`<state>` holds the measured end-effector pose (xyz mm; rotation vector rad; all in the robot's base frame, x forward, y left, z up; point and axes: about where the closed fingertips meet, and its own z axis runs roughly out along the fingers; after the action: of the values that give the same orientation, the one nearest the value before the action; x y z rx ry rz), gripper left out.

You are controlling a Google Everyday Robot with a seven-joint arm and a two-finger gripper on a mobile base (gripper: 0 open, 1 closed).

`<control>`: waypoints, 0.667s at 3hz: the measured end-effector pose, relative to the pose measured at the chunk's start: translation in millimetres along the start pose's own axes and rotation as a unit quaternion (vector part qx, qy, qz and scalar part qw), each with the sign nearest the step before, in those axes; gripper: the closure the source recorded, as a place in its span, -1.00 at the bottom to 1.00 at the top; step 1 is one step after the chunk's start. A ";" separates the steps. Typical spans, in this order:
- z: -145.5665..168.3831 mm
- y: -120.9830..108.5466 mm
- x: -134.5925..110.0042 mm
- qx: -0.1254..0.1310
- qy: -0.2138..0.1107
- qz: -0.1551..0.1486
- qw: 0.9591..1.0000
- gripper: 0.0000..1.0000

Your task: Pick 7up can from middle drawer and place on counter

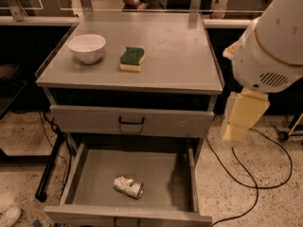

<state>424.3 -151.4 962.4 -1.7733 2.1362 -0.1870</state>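
Sticking out nearest me: the middle drawer, pulled wide open. It's a shallow grey metal tray with low side walls and a smooth, plain floor.
7up can: the 7up can is lying on its side on the drawer floor, about midway across and towards the front lip. It's small, dented and silvery-green with red and white marks, and it isn't touching any wall.
Floor: speckled terrazzo floor with a thin black cable looping across it to the right of the cabinet.
Drawer above: the upper drawer is shut, with a flat grey front and a dark bracket-shaped handle in the middle.
Gripper: the gripper is a blocky, cream-yellow piece hanging under a fat, rounded white arm housing. It's off the cabinet's right side, about level with the shut drawer and well apart from the can. I honestly can't tell how wide it's set, but the can isn't in it.
Counter: the counter is a broad, flat, matte grey top with a thin edge.
Sponge: a rectangular sponge with a rough green top over a yellow base, near the centre of the counter.
Bowl: a round, glossy white bowl, upright, just left of the sponge and not touching it.
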 end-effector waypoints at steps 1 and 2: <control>2.0 2.4 -1.5 -0.002 0.001 -0.002 1.000 -1.00; -0.9 5.0 -4.1 0.016 0.004 -0.011 1.000 -1.00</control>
<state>419.9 -146.5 962.4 -1.7810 2.1086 -0.2310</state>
